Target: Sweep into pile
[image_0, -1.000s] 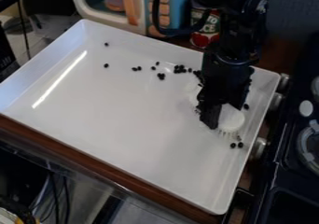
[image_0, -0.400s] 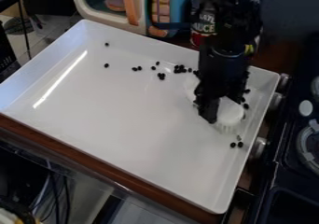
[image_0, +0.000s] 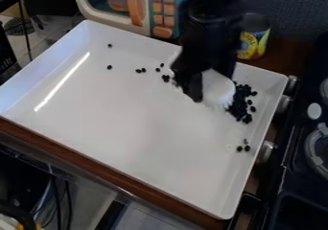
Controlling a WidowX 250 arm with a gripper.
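The pincer (image_0: 197,90) is clamped on a white brush (image_0: 218,87), whose bristles are turned towards the dark beans (image_0: 240,104) in the main heap. That heap lies just beside the bristles, on the right of the pincer as the camera sees it, near the far right wall of the white tray (image_0: 115,128). The job looks well along, I'd judge: most of the beans are gathered there, though the heap's edges are loose. What is left is the strays. A small clump (image_0: 167,78) sits just left of the pincer, with a few more beans (image_0: 139,71) beyond it, and two single ones lie well apart towards the far left corner. On the near side of the heap, by the right wall, is another little group (image_0: 243,148). Beyond the tray, a can (image_0: 253,38) and a toy microwave (image_0: 156,13) stand behind its far side.
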